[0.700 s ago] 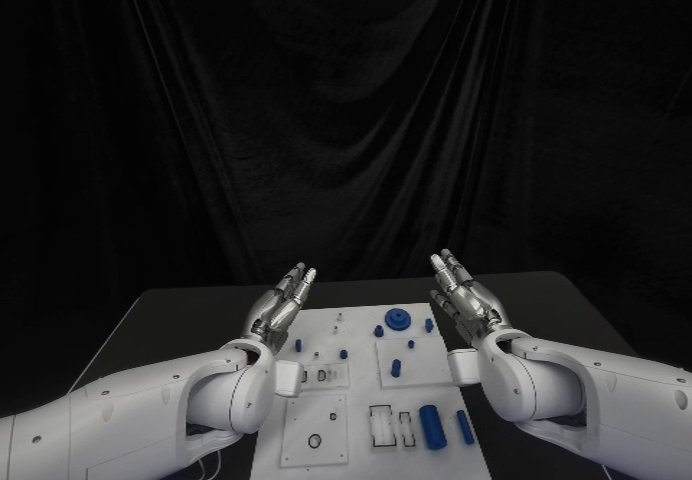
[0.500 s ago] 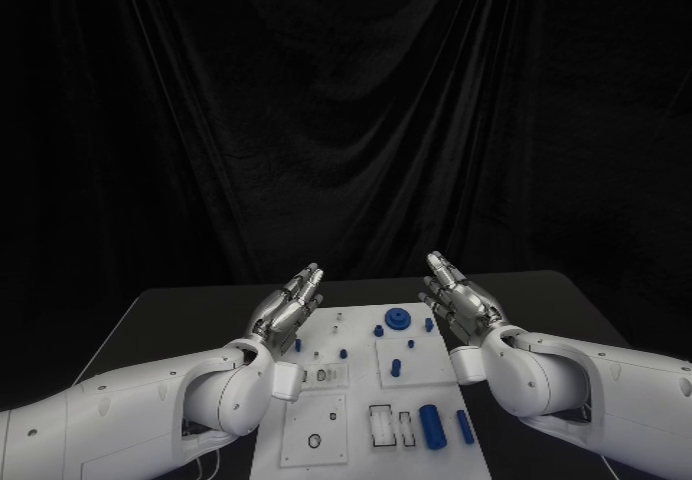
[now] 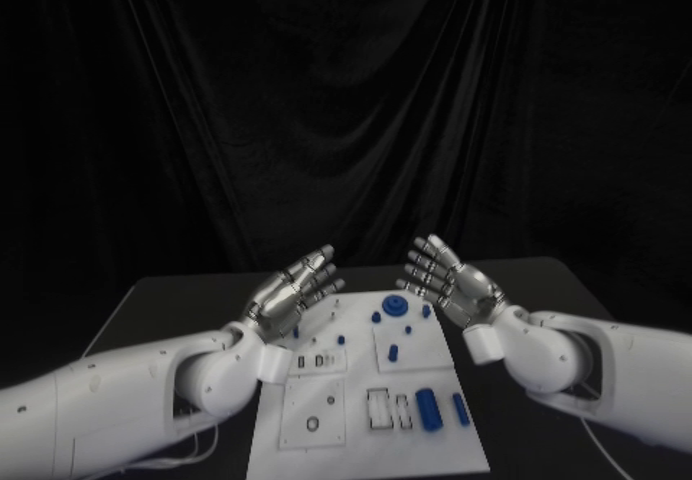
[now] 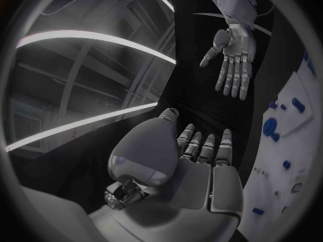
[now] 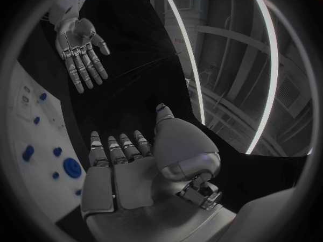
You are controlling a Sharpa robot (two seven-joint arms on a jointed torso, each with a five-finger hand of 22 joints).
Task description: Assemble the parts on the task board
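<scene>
Your task board (image 3: pixel 368 410) lies in the middle of the black table (image 3: pixel 173 300), a long white plate running from the near edge toward the far one. Bare table shows beyond the board's far edge and out to either side of both arms.

Your left hand (image 3: pixel 296 292) is raised over the board's far left corner, and your right hand (image 3: pixel 450 283) over its far right corner. Both hold nothing: fingers straight, slightly apart, palms turned toward each other with an open gap between them.

The board is flat and matte, divided into square panels with small recesses. Near its close end, two blue cylinders (image 3: pixel 428 408) lie side by side on the right, just beside a pair of rectangular slots (image 3: pixel 379 410). A dark ring (image 3: pixel 313 423) sits on the left panel. At the far end stands a blue gear-like part (image 3: pixel 394 304), with small blue pegs (image 3: pixel 392 351) scattered near it.

The left wrist view gives you your left hand's silver, segmented fingers (image 4: pixel 202 148) from behind, the opposite palm (image 4: pixel 236 48) facing you, and the board's edge (image 4: pixel 289 145) with blue parts. The right wrist view mirrors this: your own hand (image 5: pixel 124 172), the left hand's open palm (image 5: pixel 81 48), and the round blue gear (image 5: pixel 70 168).
</scene>
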